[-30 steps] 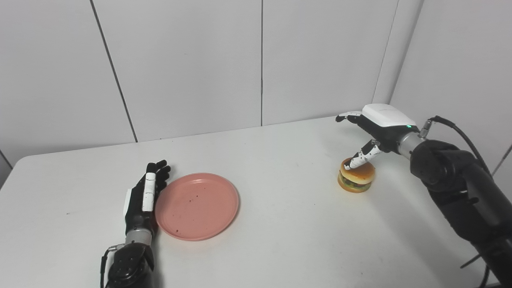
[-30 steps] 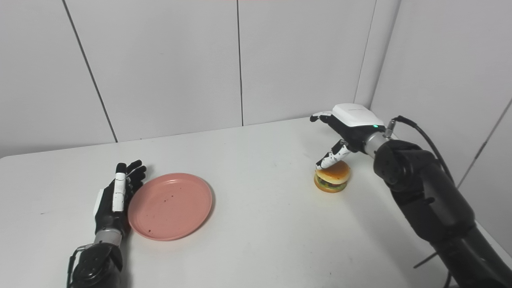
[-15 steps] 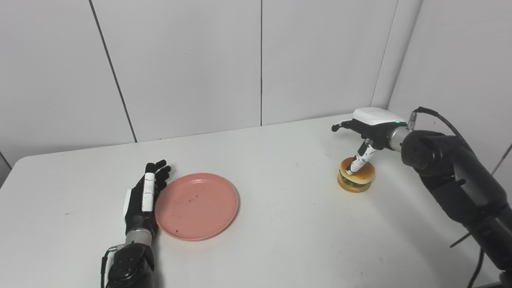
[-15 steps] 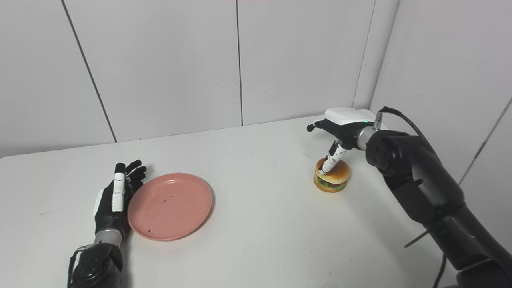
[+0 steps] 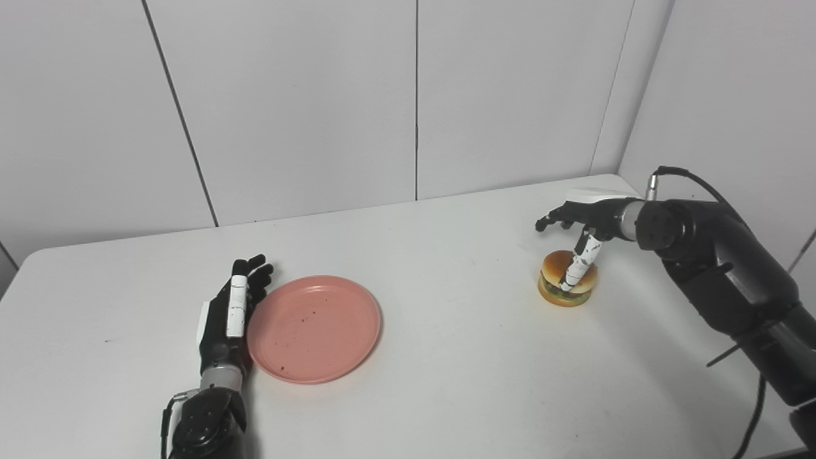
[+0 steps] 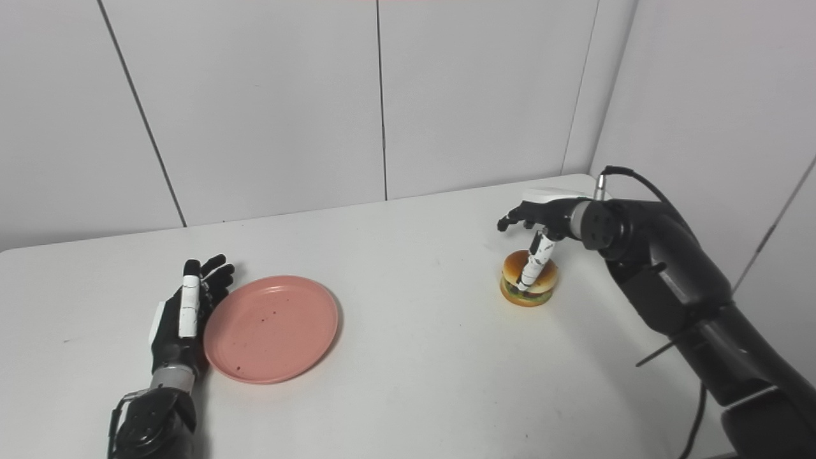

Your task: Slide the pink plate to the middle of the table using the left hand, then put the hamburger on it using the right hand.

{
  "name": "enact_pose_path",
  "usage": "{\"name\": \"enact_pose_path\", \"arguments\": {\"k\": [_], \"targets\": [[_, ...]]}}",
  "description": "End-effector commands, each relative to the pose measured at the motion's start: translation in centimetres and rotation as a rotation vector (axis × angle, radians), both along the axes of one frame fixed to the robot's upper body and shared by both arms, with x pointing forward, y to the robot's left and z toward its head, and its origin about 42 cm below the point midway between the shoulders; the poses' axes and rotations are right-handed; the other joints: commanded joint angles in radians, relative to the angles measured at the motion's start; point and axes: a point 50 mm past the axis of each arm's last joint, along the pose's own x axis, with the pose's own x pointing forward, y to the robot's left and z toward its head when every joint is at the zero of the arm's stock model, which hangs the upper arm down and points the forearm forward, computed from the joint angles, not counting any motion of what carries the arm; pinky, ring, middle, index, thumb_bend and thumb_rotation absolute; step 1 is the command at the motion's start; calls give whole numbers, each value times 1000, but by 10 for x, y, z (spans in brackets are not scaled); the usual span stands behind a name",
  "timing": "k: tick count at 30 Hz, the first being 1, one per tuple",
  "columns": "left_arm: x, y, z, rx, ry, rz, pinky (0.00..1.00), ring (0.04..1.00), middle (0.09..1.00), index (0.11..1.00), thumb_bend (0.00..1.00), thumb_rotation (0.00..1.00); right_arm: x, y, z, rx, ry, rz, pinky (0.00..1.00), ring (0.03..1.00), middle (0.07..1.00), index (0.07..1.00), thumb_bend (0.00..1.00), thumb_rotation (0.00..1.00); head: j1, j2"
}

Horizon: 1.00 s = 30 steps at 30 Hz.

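The pink plate (image 5: 313,328) lies flat on the white table's (image 5: 446,376) left half. My left hand (image 5: 231,312) rests edge-on against the plate's left rim, open, fingers straight and pointing away from me. The hamburger (image 5: 567,278) stands on the table at the right. My right hand (image 5: 583,226) hovers over it, palm down and open. Its thumb (image 5: 575,268) reaches down across the near side of the bun, while the other fingers spread out behind and to the left of it. I cannot tell whether those fingers touch the bun.
Grey wall panels (image 5: 414,95) stand close behind the table, and another wall (image 5: 733,95) runs along its right side. A black cable (image 5: 685,175) loops off my right wrist. The table's right edge lies just beyond the hamburger.
My right hand has dropped lower over the hamburger; its thumb now lies along the bun's near side. The left hand and the plate have not moved.
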Motion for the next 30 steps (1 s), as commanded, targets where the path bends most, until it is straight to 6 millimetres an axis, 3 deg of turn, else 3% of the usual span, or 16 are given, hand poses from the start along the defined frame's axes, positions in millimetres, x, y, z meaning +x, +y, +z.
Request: {"name": "enact_pose_path", "arguments": {"k": [1, 19, 23, 26, 30], "targets": [[-4, -14, -14, -9, 77, -53, 911, 850, 792, 754, 932, 936, 5, -7, 37, -18, -75, -26, 800, 927, 927, 835, 1000, 154, 1, 3], [-4, -15, -12, -4, 81, -56, 901, 846, 786, 752, 932, 931, 14, -10, 22, -42, 12, -71, 808, 940, 949, 837, 1000, 170, 2, 9], [-4, -15, -12, 1, 84, -59, 897, 846, 793, 760, 930, 936, 14, -10, 17, -47, 14, -63, 702, 842, 886, 828, 1000, 171, 1, 10], [-5, -15, -13, 3, 88, -61, 893, 847, 794, 758, 927, 936, 13, -8, 13, -50, 8, -45, 689, 816, 867, 825, 1000, 172, 1, 11], [-5, -15, -15, 8, 90, -60, 886, 844, 791, 755, 925, 938, 12, -9, 8, -16, -8, -50, 758, 858, 888, 825, 1000, 127, 2, 12]]}}
